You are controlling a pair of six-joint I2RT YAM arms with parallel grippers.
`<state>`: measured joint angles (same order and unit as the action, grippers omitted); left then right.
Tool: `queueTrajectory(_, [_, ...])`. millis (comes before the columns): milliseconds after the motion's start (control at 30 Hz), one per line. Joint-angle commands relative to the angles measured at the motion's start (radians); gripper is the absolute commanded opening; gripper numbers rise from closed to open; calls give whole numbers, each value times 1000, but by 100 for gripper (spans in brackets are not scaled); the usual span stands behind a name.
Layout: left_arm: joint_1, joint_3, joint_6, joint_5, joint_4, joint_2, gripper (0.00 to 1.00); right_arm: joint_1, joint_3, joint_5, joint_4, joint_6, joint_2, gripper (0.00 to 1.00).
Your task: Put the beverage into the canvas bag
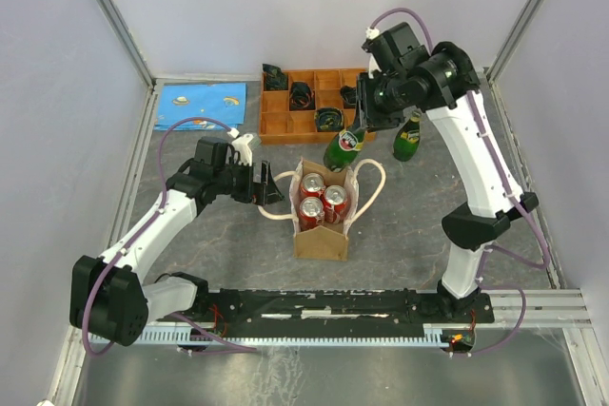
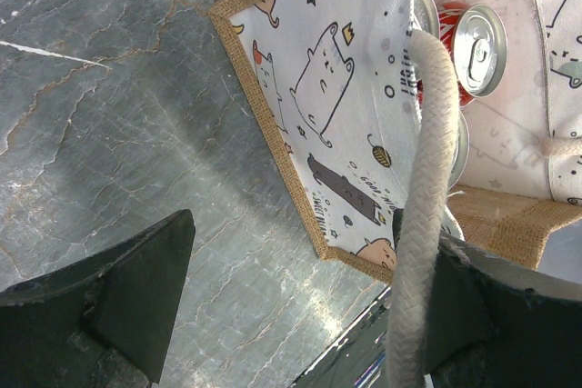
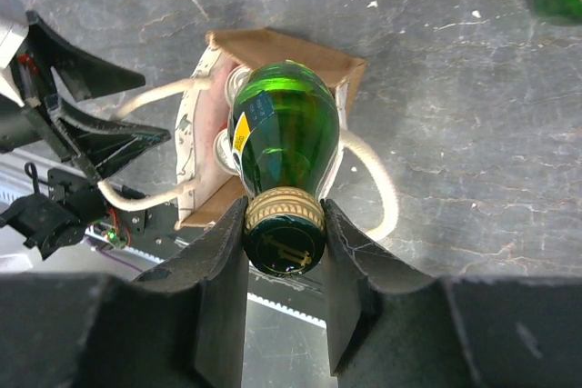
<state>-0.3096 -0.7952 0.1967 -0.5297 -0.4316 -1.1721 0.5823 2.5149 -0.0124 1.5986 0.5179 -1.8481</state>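
My right gripper is shut on the gold-banded neck of a green glass bottle, the beverage. The bottle hangs tilted just above the far rim of the canvas bag. The bag stands open with several red cans inside. My left gripper stands open at the bag's left side, near its cat-print wall. One cream rope handle lies across its right finger. In the top view the left gripper is beside that handle loop.
A second green bottle stands right of the held one. Behind the bag sits an orange wooden compartment tray with dark items in it. A blue card lies at the back left. White walls enclose the table.
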Motion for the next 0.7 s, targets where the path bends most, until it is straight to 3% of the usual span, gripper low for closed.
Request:
queueTrajectory(0, [-2, -30, -14, -21, 22, -7, 95, 59, 1, -27, -28, 53, 76, 0])
queueTrajectory(400, [-2, -25, -8, -22, 25, -11, 95, 268, -108, 42, 19, 159, 129, 0])
queueTrajectory(667, [-2, -24, -8, -23, 28, -11, 95, 336, -165, 93, 53, 199, 154, 0])
